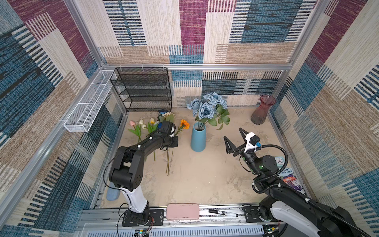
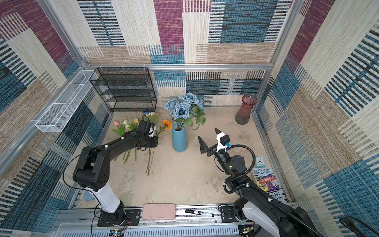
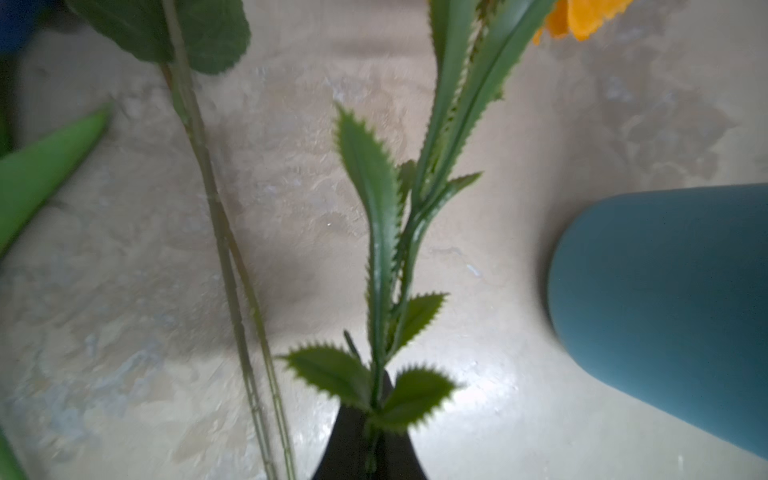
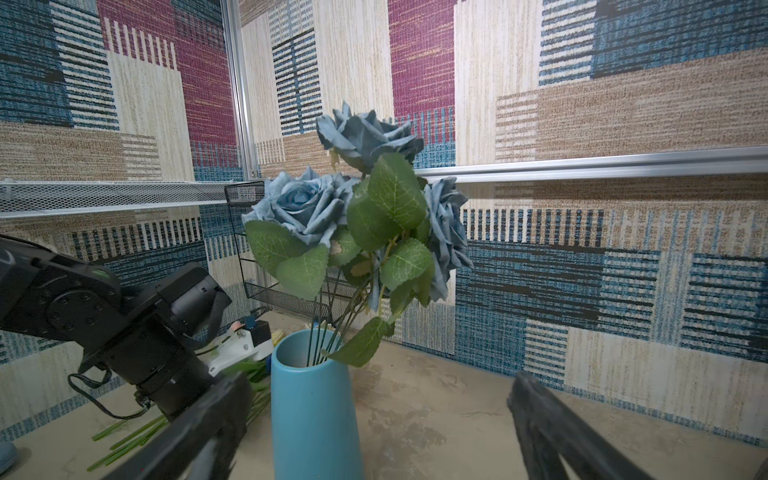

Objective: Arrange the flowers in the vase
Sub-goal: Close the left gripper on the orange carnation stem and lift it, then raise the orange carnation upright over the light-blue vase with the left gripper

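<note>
Where your L gripper [image 3: 370,449] clamps, orange-bloomed serrated-leaf artificial flower [image 3: 368,178] has stem betw. jaws; R gripper [image 1: 233,133] spread wide.

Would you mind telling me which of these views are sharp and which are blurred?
Left wrist view: soft overall, the orange flower and blue vase smeared. Right wrist view: dusty-blue roses crisp, the right gripper out of focus. Both top views: sharp, evenly lit, only faint shadows on the table.

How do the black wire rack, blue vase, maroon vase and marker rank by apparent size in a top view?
1. black wire rack
2-3. blue vase and maroon vase: they look alike, and the maroon one stands farther back, so unranked
4. marker
</note>
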